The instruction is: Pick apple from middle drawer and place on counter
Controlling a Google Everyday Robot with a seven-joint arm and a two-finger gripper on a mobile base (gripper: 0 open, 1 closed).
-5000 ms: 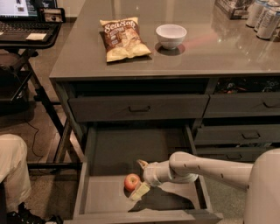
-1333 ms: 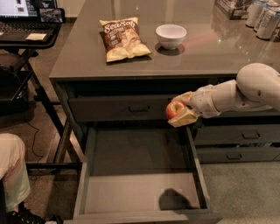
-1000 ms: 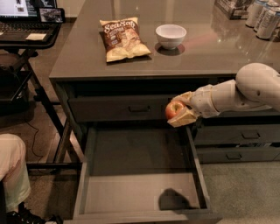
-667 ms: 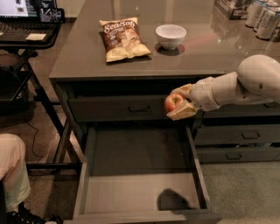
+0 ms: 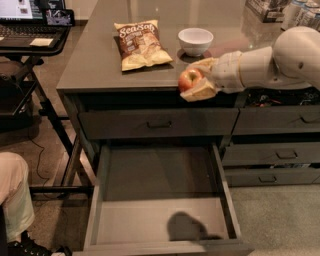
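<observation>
My gripper [image 5: 194,80] is shut on the red and yellowish apple [image 5: 188,79] and holds it at the front edge of the counter [image 5: 100,60], about level with the top. The arm reaches in from the right. The middle drawer [image 5: 155,180] stands pulled out below, wide and deep with a flat dark-grey floor, and holds nothing but the arm's shadow near its front.
A bag of chips [image 5: 140,44] lies on the counter to the left of the apple. A white bowl [image 5: 195,41] stands just behind the gripper. Cans [image 5: 300,12] stand at the far right. A black desk with a laptop [image 5: 30,30] is at left, a person's leg [image 5: 15,195] below it.
The gripper took the apple from the drawer floor and lifted it up past the drawer fronts; it now holds it at the counter's front edge, higher than before.
</observation>
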